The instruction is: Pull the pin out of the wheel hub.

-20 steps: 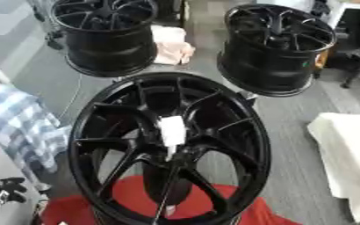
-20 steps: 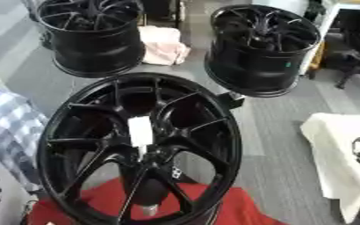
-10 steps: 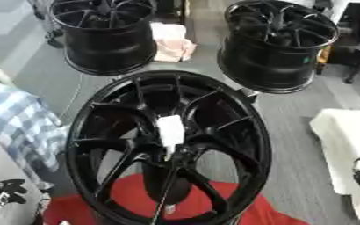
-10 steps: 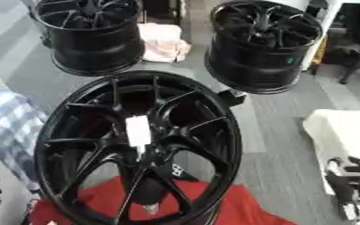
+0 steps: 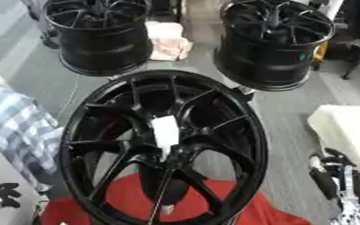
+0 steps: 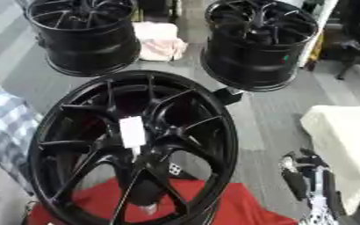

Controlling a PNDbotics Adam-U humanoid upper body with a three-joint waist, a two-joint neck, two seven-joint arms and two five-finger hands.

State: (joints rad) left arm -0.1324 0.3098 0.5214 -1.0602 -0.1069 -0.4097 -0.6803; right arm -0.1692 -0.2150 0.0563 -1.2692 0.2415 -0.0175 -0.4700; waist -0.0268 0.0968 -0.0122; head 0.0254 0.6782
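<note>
The wheel hub [image 5: 164, 145] is standing tilted towards the camera over a red cloth [image 5: 252, 211], its spokes meeting at a centre where a pale, oblong piece, which I am taking for the pin [image 5: 165, 132], is sitting with its long axis running up and down the view. The right hand [image 6: 310, 184] is showing at the lower right with its fingers pointing up and relaxed, holding nothing, and the pin is lying up and to the left of it, at the hub's centre. The left hand [image 5: 0, 195] is peeping in at the lower left corner, and I cannot tell how its fingers are set. The right hand is looking the readier of the two. No brand or writing is proving readable; a small white mark low on the hub [image 6: 173, 167] is staying illegible
</note>
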